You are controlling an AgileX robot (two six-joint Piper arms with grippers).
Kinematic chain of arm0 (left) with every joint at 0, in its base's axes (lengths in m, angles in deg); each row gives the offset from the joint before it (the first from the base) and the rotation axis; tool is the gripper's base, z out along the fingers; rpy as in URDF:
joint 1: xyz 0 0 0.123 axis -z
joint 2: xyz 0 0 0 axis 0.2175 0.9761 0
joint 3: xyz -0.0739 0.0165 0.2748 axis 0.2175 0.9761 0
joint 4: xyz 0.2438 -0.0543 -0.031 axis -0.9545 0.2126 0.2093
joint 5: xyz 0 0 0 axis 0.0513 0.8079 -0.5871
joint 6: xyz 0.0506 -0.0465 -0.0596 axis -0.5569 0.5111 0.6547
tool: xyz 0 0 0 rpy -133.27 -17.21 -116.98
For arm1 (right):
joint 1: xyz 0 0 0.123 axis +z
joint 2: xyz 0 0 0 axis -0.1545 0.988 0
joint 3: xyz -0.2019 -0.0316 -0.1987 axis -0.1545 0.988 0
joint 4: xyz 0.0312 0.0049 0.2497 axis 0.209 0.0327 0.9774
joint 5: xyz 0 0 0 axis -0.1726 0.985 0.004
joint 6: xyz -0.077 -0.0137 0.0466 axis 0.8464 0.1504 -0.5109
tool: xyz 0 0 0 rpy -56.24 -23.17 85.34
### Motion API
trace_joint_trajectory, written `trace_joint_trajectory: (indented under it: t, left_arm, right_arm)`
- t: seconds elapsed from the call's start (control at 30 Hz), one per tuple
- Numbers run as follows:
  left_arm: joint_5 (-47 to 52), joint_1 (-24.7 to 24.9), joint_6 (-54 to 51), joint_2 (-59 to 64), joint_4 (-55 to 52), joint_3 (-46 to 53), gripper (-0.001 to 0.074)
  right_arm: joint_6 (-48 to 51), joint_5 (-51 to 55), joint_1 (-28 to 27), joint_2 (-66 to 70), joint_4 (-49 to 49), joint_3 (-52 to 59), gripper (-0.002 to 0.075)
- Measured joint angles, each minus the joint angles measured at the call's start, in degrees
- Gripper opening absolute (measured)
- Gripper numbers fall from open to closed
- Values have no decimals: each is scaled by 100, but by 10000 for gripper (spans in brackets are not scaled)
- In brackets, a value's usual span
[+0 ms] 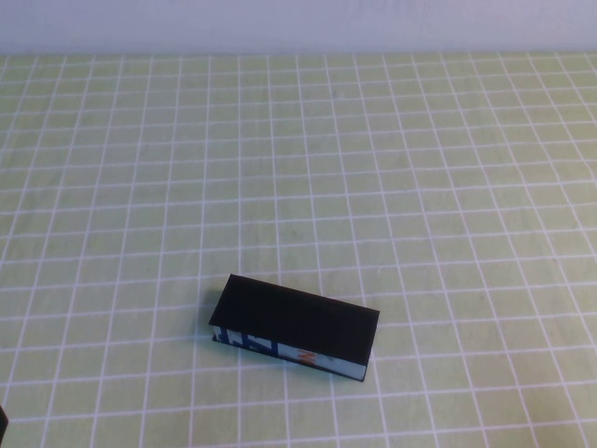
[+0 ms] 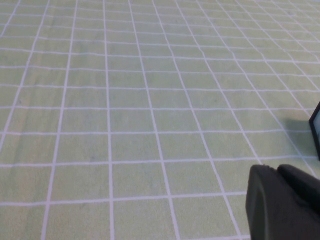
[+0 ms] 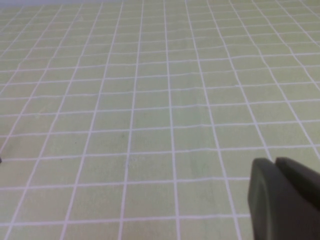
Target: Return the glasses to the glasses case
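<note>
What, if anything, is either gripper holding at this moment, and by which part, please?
Nothing. The left gripper and right gripper sit shut above the bare green grid cloth, apart from the glasses case; no glasses are visible.

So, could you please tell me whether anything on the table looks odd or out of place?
The rectangular black glasses case lies askew to the grid cloth, and no glasses are visible. Left hand and right hand hover over bare cloth.
</note>
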Motion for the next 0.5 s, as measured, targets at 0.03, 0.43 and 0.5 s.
trace_joint_trajectory:
  t: [0.03,0.43,0.5]
  left_arm:
    - [0,0,0,0,0,0,-4]
    - [0,0,0,0,0,0,-4]
    - [0,0,0,0,0,0,-4]
  right_arm:
    - [0,0,0,0,10,9,-18]
    - [0,0,0,0,32,9,-18]
    - [0,0,0,0,32,9,-18]
